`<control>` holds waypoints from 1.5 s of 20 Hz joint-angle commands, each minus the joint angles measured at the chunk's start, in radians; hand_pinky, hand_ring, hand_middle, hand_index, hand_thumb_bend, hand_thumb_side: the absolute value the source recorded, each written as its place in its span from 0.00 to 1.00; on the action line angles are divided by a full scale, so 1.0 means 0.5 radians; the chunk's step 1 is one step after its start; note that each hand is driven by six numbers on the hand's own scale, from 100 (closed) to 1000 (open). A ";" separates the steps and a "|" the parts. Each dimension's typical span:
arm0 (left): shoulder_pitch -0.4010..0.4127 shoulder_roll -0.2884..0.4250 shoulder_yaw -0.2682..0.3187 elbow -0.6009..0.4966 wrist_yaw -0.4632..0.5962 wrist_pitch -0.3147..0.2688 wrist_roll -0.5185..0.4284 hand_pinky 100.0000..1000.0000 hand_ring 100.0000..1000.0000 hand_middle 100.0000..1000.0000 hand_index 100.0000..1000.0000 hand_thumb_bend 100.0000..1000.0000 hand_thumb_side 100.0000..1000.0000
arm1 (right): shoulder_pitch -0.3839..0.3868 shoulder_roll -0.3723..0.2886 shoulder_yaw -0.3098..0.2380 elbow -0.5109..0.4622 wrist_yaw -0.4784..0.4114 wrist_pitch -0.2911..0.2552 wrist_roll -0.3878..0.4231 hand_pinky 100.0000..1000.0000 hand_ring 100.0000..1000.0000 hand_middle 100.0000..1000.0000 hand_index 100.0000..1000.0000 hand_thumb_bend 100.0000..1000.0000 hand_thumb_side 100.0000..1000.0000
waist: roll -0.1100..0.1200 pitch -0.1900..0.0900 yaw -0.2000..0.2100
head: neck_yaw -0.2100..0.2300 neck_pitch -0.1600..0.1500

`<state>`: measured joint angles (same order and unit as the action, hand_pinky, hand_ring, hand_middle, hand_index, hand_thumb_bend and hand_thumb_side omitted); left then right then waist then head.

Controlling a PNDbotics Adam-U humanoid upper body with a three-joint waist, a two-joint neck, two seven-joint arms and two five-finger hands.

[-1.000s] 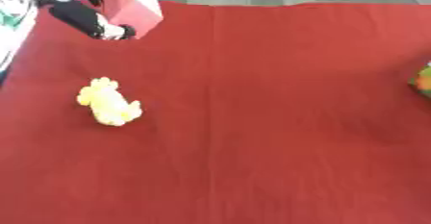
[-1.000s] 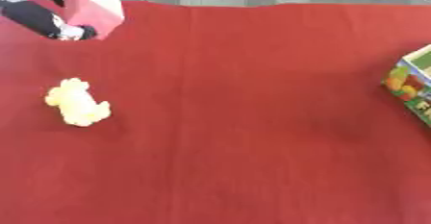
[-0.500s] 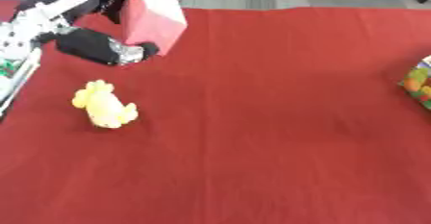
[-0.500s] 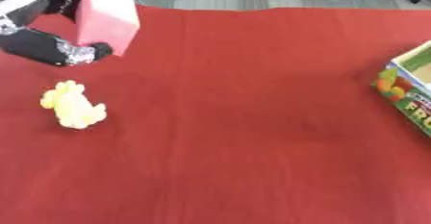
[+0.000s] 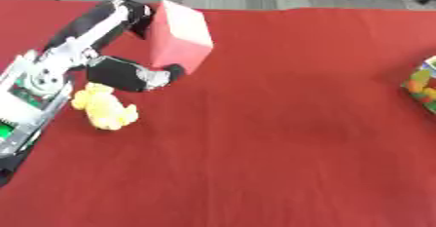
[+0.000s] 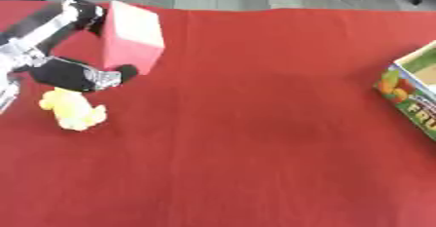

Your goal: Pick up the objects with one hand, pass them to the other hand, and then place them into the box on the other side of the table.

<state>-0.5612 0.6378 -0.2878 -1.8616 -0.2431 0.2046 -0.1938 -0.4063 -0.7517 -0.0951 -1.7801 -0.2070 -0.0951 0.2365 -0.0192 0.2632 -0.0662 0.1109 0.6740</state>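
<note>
My left hand (image 5: 135, 74) comes in from the left and holds a pink-red box (image 5: 180, 36) above the red cloth, fingers over its top edge and thumb against its lower corner. The box is tilted. Just below the hand a yellow soft toy (image 5: 104, 109) lies on the cloth, apart from the hand. At the right edge stands an open cardboard box with fruit pictures (image 6: 412, 98). My right hand shows in neither view.
The table is covered with a red cloth (image 5: 281, 138). Grey floor runs along the far edge. The wide middle stretch between the toy and the fruit box holds nothing.
My left arm has carried the pink-red box rightward and toward the middle, away from the far left corner. The camera has shifted too. The yellow toy lies where it was.
</note>
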 commanded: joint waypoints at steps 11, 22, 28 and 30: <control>-0.049 -0.067 -0.150 0.081 -0.051 -0.295 0.026 0.68 0.56 0.46 0.50 0.00 0.23 | -0.131 -0.165 0.161 -0.337 0.024 -0.096 0.159 0.97 1.00 0.80 0.88 0.00 0.18 | -0.007 -0.060 0.002 | -0.021 -0.015; -0.071 -0.111 -0.216 0.090 -0.070 -0.338 -0.014 0.68 0.56 0.45 0.50 0.00 0.22 | -0.422 -0.228 0.510 -0.440 0.127 -0.282 0.555 0.95 1.00 0.81 0.88 0.00 0.23 | -0.024 -0.074 0.018 | -0.051 0.001; -0.070 -0.125 -0.227 0.049 -0.080 -0.383 0.000 0.68 0.56 0.45 0.50 0.00 0.21 | -0.561 -0.117 0.664 -0.440 0.165 -0.273 0.734 0.96 1.00 0.83 0.89 0.00 0.31 | -0.027 -0.080 0.025 | -0.066 0.012; -0.064 -0.123 -0.228 0.030 -0.076 -0.397 0.008 0.68 0.56 0.45 0.50 0.00 0.21 | -0.594 -0.076 0.699 -0.440 0.170 -0.259 0.781 0.96 1.00 0.84 0.89 0.00 0.32 | -0.024 -0.080 0.027 | -0.069 0.016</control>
<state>-0.5797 0.5701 -0.4041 -1.8246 -0.2826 0.0146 -0.1927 -0.6858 -0.7838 0.2524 -1.9843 -0.1276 -0.2265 0.6109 -0.0318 0.2509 -0.0537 0.0798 0.6761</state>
